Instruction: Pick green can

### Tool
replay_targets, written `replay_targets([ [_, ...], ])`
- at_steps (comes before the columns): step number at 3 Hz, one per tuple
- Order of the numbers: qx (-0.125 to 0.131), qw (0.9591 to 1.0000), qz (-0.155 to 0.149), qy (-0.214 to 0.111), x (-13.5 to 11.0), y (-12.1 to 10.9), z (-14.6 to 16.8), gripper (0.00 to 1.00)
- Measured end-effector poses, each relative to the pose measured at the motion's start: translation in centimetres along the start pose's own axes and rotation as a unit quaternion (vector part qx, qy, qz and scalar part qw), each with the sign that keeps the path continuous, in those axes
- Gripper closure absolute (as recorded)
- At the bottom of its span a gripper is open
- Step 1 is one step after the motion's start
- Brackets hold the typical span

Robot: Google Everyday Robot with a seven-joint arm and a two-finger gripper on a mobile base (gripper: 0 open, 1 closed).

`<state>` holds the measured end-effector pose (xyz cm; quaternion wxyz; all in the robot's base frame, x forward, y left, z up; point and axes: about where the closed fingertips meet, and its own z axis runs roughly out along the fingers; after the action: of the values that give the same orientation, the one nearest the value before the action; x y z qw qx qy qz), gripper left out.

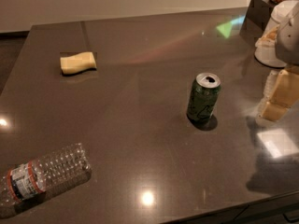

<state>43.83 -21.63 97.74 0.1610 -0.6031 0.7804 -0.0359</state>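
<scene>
Right of centre on the table [140, 143], the green can [203, 98] stands upright, axis vertical, to the left of my gripper [276, 99] at the right edge, which is fully open.

The end effector [276, 99] hangs at the right edge; white arm [287, 36] above it.

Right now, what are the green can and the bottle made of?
The green can looks like metal: painted sides, shiny silver top with an opening. The bottle looks like clear, ribbed plastic. The gripper is at the right edge, apart from the can.
</scene>
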Motion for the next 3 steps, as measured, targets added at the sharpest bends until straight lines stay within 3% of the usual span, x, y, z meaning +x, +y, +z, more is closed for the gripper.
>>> replay_targets([
  [1, 0.0, 1.0, 0.0, 0.0, 0.0, 0.0, 0.0, 0.0],
  [3, 0.009, 0.9986, 0.025, -0.047, -0.4, -1.3, 2.2, 0.0],
])
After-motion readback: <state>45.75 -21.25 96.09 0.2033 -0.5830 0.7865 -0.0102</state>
